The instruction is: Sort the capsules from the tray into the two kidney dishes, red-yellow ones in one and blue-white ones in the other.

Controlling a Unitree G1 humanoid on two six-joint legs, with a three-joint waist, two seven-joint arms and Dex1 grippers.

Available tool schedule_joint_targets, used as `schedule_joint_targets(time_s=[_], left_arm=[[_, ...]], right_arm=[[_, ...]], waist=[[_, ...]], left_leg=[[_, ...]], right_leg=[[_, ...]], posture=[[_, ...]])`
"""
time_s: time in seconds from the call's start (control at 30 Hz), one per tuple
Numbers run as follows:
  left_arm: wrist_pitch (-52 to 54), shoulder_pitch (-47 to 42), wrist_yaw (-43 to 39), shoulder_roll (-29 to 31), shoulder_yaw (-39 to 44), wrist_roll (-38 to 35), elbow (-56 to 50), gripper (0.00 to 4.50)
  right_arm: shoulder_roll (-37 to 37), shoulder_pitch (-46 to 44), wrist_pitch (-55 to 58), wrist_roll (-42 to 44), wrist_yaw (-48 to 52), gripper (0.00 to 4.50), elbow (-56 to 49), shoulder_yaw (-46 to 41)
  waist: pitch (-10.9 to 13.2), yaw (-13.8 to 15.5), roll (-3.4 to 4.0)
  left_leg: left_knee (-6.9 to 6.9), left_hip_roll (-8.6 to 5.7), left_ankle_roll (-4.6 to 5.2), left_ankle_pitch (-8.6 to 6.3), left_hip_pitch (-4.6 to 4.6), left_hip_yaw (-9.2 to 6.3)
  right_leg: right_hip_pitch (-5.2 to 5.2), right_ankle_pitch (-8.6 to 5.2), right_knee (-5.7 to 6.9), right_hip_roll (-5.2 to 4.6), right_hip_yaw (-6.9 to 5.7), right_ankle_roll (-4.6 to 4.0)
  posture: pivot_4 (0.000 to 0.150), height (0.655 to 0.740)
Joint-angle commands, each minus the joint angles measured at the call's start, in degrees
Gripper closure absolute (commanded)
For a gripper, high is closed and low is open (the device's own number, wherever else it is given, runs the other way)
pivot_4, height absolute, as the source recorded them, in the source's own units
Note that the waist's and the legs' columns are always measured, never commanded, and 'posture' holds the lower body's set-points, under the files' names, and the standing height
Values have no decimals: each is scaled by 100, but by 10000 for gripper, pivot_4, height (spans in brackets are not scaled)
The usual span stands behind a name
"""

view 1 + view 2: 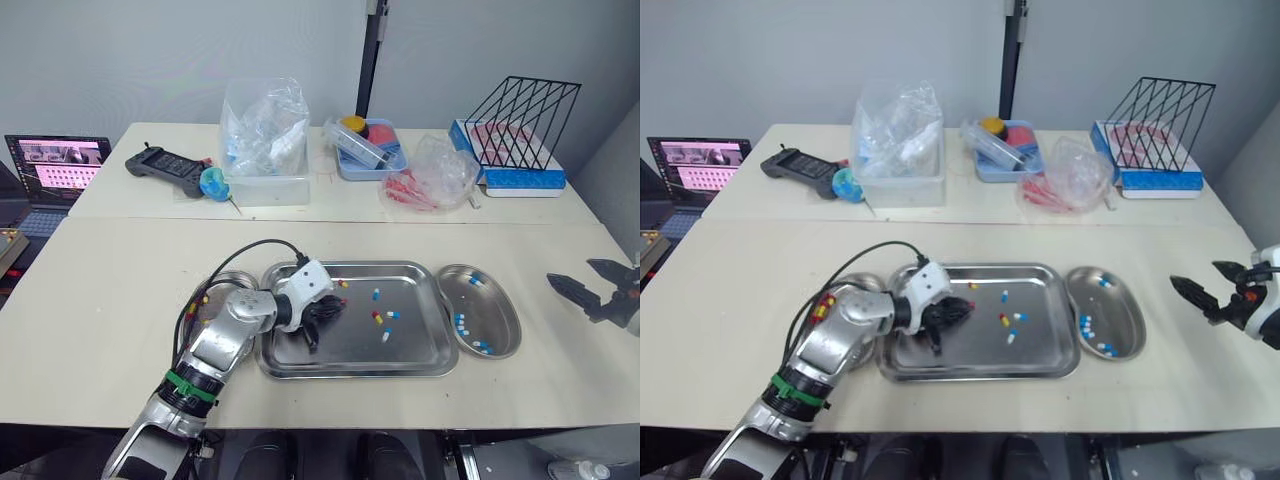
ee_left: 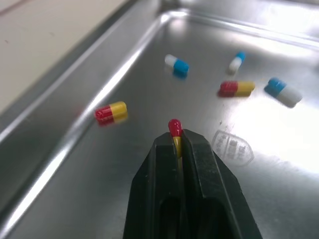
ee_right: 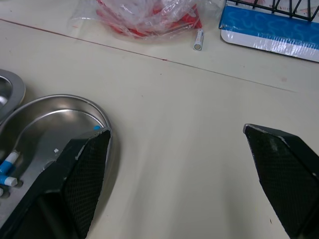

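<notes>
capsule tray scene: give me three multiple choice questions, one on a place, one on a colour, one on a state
1. Where does the kidney dish with blue-white capsules lie from the tray? A to its right B to its left C behind it
2. What colour is the capsule in the left gripper? A blue-white B red-yellow C green
3. How is the right gripper? A shut on a capsule B open and empty C shut and empty
Answers: 1 A, it sits beside the tray's right end; 2 B, a red tip and yellow body show between the jaws; 3 B, its jaws stand wide apart above the table.
</notes>
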Motion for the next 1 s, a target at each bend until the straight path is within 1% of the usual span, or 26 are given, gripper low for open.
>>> schedule_joint_targets(time_s=[0.03, 0.07, 0.17, 0.33, 0.47, 0.6, 0.67, 0.77, 0.9, 0.97, 1.0], left_arm=[[-438, 155, -691, 509, 932, -743, -360, 44657], [-442, 187, -788, 609, 1062, -863, -352, 44657], [-334, 270, -1271, 1367, 1776, -1242, -103, 44657], [-545, 757, -1838, 2415, 1999, -1056, 317, 44657], [-591, 1028, -2005, 2714, 1999, -1028, 340, 44657], [-591, 1180, -1956, 2696, 2018, -1005, 320, 44657], [-534, 1189, -1930, 2699, 2088, -1035, 395, 37387], [-497, 1069, -1899, 2747, 2246, -1079, 641, 27733], [-561, 883, -1811, 2648, 2519, -1209, 1025, 14276], [-635, 798, -1820, 2634, 2767, -1358, 1204, 7453], [-647, 743, -1815, 2598, 3010, -1543, 1324, 4075]], right_arm=[[-2, -144, -162, 37, 0, 0, 33, -64], [8, -169, -166, 48, 4, 0, 48, -54], [14, -282, -201, 9, 38, 0, 148, 43], [71, -447, -224, -15, 50, 0, 218, 226], [96, -527, -235, -14, 56, 0, 259, 310], [92, -588, -275, -22, 66, 0, 318, 385], [80, -619, -295, -27, 93, 0, 363, 407], [26, -716, -356, -58, 159, 0, 530, 411], [-66, -821, -496, -169, 190, 0, 721, 398], [-99, -858, -552, -184, 180, 0, 815, 320], [-117, -863, -603, -192, 174, 0, 879, 280]], waist=[[-1, -13, 3], [-1, -17, 4], [0, -26, 3], [1, -41, 7], [2, 6, 7], [2, 1, 8], [2, -11, 7], [2, -21, 8], [2, -22, 8], [2, -23, 7], [2, -26, 7]], left_leg=[[-1, 1, -1, 0, 2, 1], [-2, 1, -1, 0, 3, 1], [-1, 1, -1, 0, 2, 3], [-2, 1, 0, -1, 3, 5], [-2, 2, 0, -1, -1, 5], [-2, 4, 0, -1, 0, 4], [-2, 5, -1, -1, 0, 5], [-3, 6, -1, -1, 1, 7], [-3, 4, -2, -1, 1, 7], [-3, 4, -1, -1, 1, 7], [-3, 4, -2, -1, 0, 7]], right_leg=[[0, -1, 1, 0, 0, -2], [0, -2, 1, 0, 0, -3], [1, -2, 1, 0, -1, -2], [1, -4, -1, -2, -4, -3], [-1, -5, -2, -6, -8, -4], [-1, -6, -3, -8, -9, -6], [-2, -6, -2, -7, -9, -7], [-3, -6, 0, -7, -9, -8], [-4, -6, 1, -6, -10, -8], [-3, -6, 2, -6, -10, -7], [-4, -6, 1, -6, -10, -7]], posture=[[1500, 7400], [1500, 7400], [1500, 7400], [1500, 7400], [1500, 7400], [1500, 7400], [1500, 7400], [1500, 7400], [1500, 7400], [1500, 7400], [1500, 7400]])
